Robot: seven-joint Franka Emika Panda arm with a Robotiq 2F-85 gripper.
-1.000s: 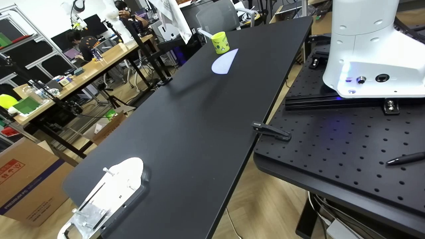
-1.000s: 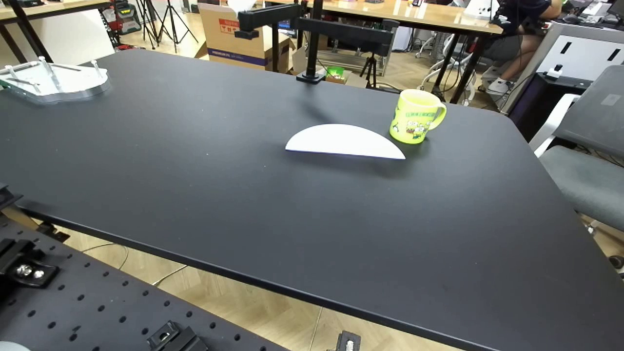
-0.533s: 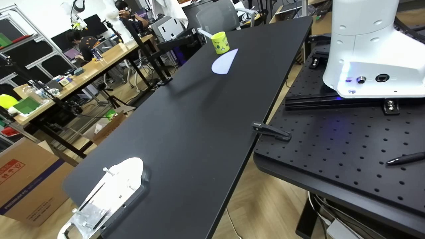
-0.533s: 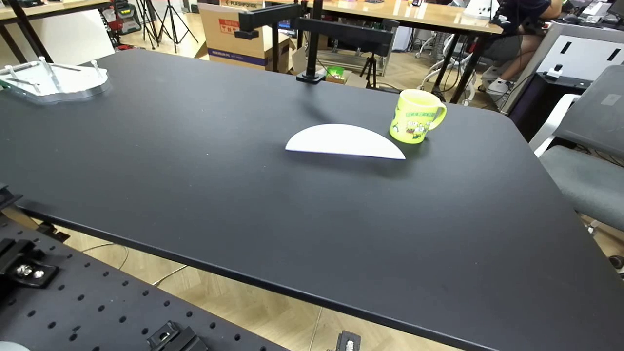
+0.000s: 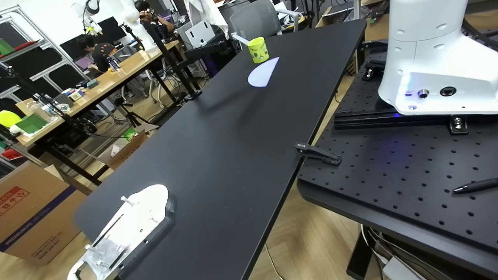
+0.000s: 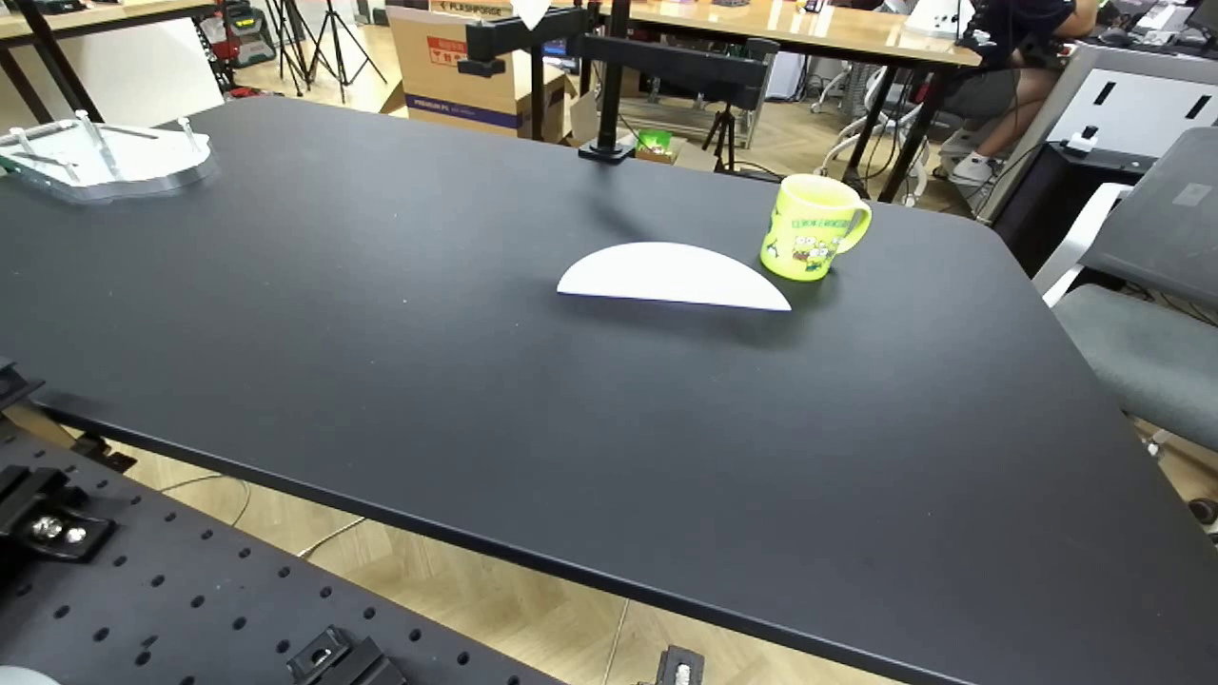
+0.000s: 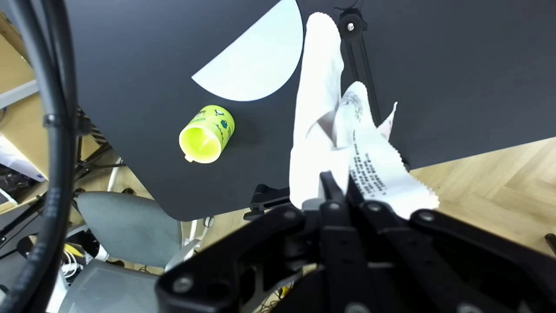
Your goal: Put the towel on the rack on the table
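Close up, in the wrist view: fingers (image 7: 331,187) pinch a bunched part of the towel (image 7: 319,152), loose folds hanging past the tips, dark print on one flap. Towel is up off the desk (image 6: 381,333), not yet laid anywhere. Step in hand, as judged: the carry, pickup done. Just beyond, a black stand (image 6: 614,71) rises from the desk's edge, side bar (image 6: 500,38) reaching from its post; most likely this is the rack, though nothing marks it so. In an exterior view a white tip, probably the towel's, overlaps the side bar; touching or apart, cannot tell. Next move likely calls for centring the towel over the bar, then lowering until it drapes evenly, before the fingers part. Lower down, on the desk: yellow-green mug (image 7: 207,134) beside a half-round white piece (image 7: 256,56); neither looks likely to interfere.
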